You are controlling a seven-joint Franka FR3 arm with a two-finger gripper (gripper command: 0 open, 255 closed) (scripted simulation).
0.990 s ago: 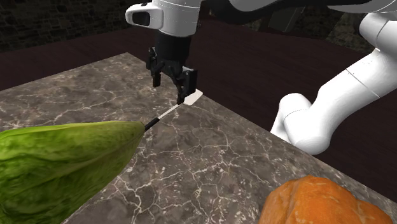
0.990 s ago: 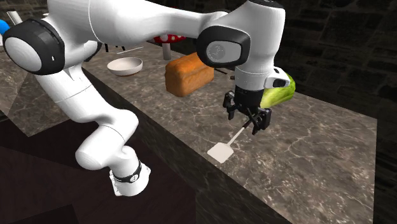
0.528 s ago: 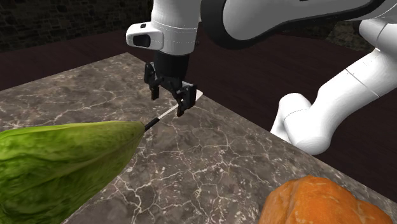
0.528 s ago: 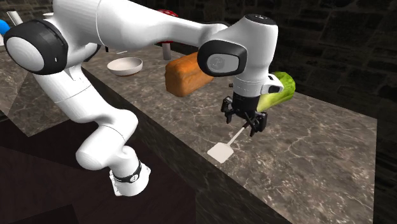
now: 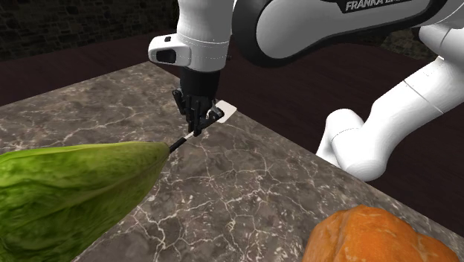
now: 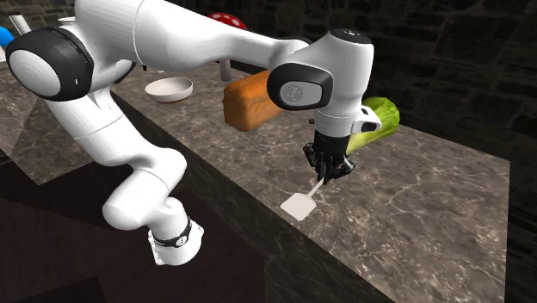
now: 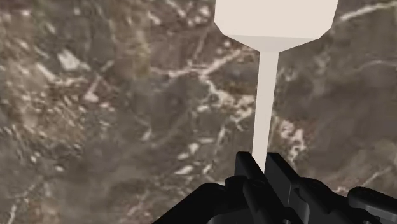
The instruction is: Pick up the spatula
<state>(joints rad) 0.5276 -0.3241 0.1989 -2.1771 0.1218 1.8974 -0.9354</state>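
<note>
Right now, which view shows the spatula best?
The wrist view: the spatula runs pale blade to shaft straight into the end effector, whose fingers clasp it. The second exterior view shows its blade flat near the counter edge; the shoulder view shows blade and dark handle tip either side of the end effector.

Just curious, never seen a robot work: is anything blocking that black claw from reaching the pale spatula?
Nothing visible does. The gripper is shut on the thin shaft of the spatula. The lettuce lies by the handle's far end, not between them.
</note>
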